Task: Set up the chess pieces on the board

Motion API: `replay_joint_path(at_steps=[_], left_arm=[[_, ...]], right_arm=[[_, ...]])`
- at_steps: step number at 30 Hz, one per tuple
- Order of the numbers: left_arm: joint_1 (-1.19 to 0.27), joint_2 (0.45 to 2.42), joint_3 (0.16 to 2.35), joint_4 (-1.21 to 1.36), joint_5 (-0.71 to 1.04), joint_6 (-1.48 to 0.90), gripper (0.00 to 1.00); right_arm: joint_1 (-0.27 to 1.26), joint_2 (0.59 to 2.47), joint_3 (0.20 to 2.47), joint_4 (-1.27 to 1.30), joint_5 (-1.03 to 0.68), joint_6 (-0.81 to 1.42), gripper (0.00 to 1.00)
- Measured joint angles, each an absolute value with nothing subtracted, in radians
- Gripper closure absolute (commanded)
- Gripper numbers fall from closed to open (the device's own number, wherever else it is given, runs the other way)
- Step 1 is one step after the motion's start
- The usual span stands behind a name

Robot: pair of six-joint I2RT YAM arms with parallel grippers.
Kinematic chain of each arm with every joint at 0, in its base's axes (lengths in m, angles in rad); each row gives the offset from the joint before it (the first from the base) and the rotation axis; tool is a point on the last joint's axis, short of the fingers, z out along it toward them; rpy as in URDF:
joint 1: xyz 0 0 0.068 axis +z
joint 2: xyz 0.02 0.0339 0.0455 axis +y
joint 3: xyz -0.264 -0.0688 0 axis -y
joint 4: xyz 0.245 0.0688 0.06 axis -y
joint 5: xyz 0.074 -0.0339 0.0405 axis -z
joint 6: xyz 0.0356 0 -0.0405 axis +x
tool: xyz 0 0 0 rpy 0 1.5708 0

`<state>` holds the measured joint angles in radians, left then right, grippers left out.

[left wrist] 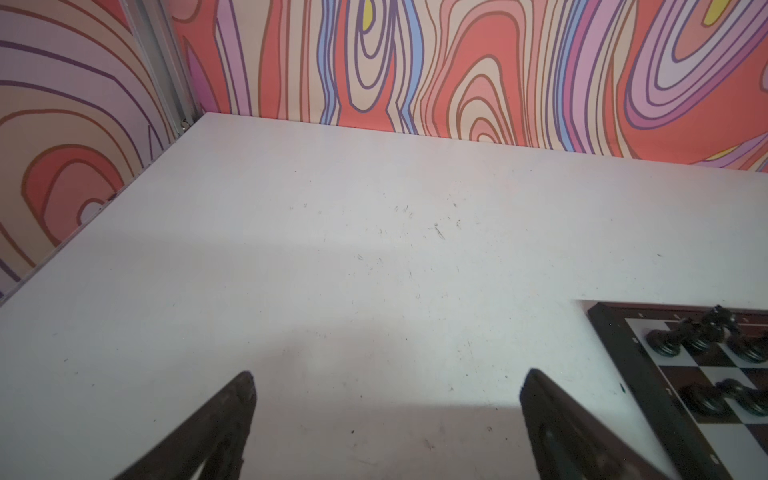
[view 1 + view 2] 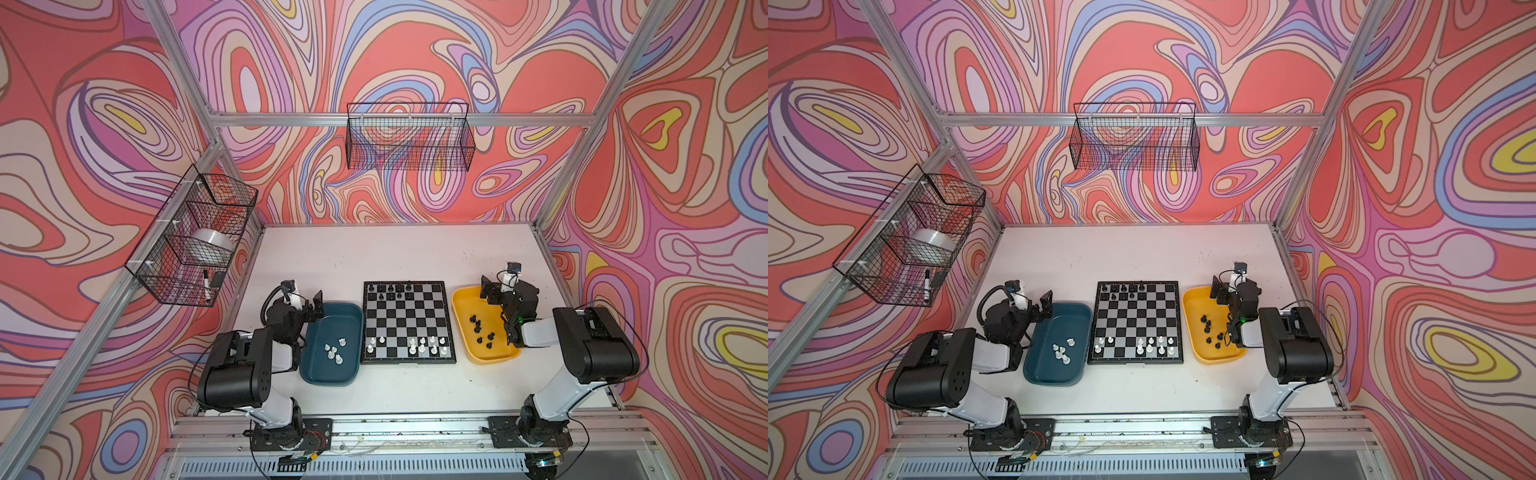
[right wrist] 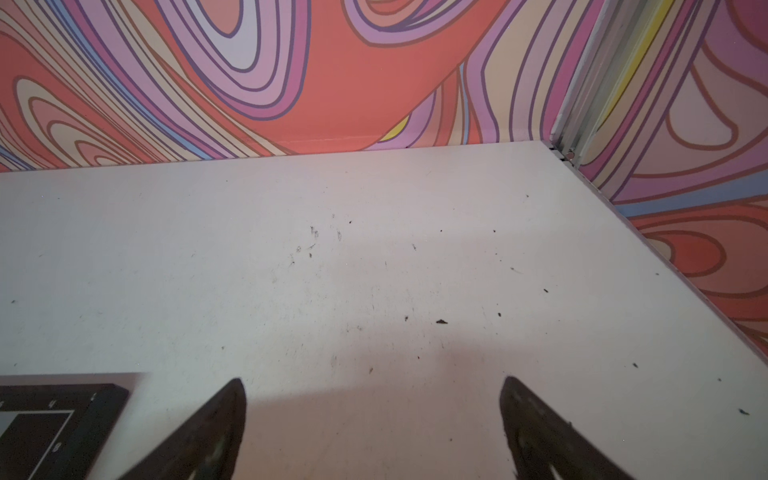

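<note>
Black chess pieces (image 1: 702, 336) appear in left wrist view, not right; left fingers (image 1: 216, 428), right fingers (image 3: 208, 428) spread, empty

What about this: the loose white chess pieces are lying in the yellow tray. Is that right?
No. The loose white chess pieces are lying in the teal tray; the yellow tray holds the loose black ones. Both top views show it.

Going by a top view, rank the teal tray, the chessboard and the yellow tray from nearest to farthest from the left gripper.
1. Teal tray: left side, its far corner right by the left gripper.
2. Chessboard: centre of the table.
3. Yellow tray: far right.
</note>
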<state>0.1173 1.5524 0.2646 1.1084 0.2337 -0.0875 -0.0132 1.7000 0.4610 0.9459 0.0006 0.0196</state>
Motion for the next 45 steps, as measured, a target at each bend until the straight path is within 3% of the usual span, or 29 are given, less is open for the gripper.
replay_joint_path(at_steps=[14,23,30,36,45], left_arm=[[0.115,1.425,0.291,0.952,0.24,-0.078,0.0],[0.115,1.262,0.375,0.696,0.246,-0.043,0.0],[0.115,1.227,0.638,0.242,0.284,0.065,0.0],[0.115,1.205,0.881,-0.152,0.331,0.187,0.0],[0.115,1.254,1.204,-0.634,0.355,0.287,0.0]], right_arm=[[-0.013,1.534,0.567,0.657,0.085,0.047,0.02],[-0.01,1.429,0.833,0.19,0.091,0.196,0.01],[0.041,1.293,0.921,-0.163,0.1,0.296,0.02],[0.086,1.213,1.027,-0.456,0.11,0.347,0.15],[0.13,1.14,1.062,-0.794,0.067,0.41,0.26]])
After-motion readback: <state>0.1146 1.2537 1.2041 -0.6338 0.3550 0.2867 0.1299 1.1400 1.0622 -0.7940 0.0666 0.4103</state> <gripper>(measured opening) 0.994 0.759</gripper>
